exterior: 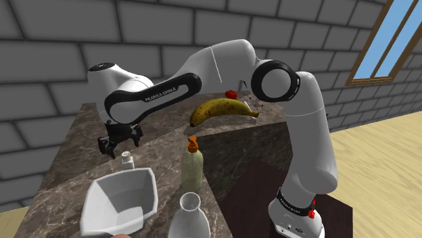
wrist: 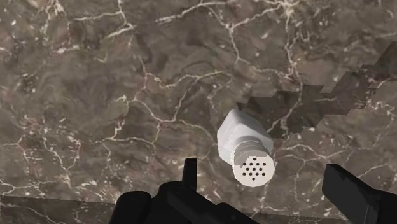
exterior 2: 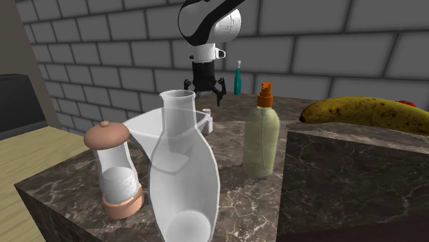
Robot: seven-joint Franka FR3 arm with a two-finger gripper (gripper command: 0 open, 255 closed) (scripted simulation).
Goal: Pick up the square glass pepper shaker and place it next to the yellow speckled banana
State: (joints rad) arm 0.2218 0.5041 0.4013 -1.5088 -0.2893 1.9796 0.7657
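The pepper shaker is a small white square-bodied bottle with a round perforated cap, standing upright on the dark marble counter. My gripper hangs open above it, and the shaker sits in the gap between the fingers, nearer to that one and untouched. From the shoulder view, the gripper is just above the shaker. The yellow brown-speckled banana lies on the same marble counter towards the shoulder view's right. In the second exterior view the gripper hovers over the shaker, with the banana far right.
A pale green bottle with an orange pump, a white angular bowl and a white carafe stand near the shaker. A brown-topped grinder stands at the counter's near corner. A teal item stands by the wall, a small red object behind the banana.
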